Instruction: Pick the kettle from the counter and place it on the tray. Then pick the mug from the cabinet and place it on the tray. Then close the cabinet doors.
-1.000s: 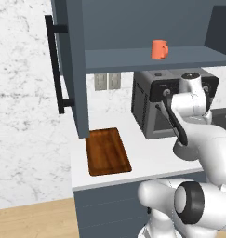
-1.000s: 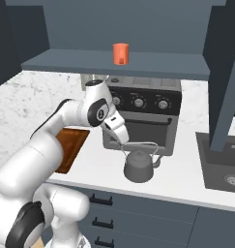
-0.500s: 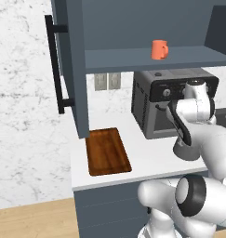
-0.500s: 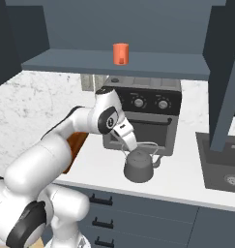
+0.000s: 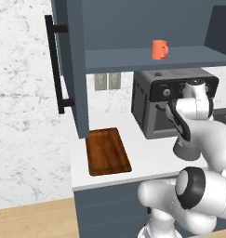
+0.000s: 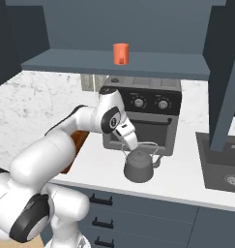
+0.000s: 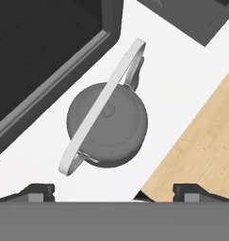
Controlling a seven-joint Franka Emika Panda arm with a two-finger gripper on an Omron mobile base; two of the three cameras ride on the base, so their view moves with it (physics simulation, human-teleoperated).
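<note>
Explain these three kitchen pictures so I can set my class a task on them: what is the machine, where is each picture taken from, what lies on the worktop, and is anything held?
The machine is a white robot arm with two small fingers; its gripper hangs just above a grey kettle. Two pictures come from cameras behind the arm, left and right. The third looks down from the hand onto the kettle and its wire handle. On the white counter lie the kettle, a black toaster oven and a wooden tray. An orange mug stands on the shelf of the open cabinet. The fingers stand apart and hold nothing.
</note>
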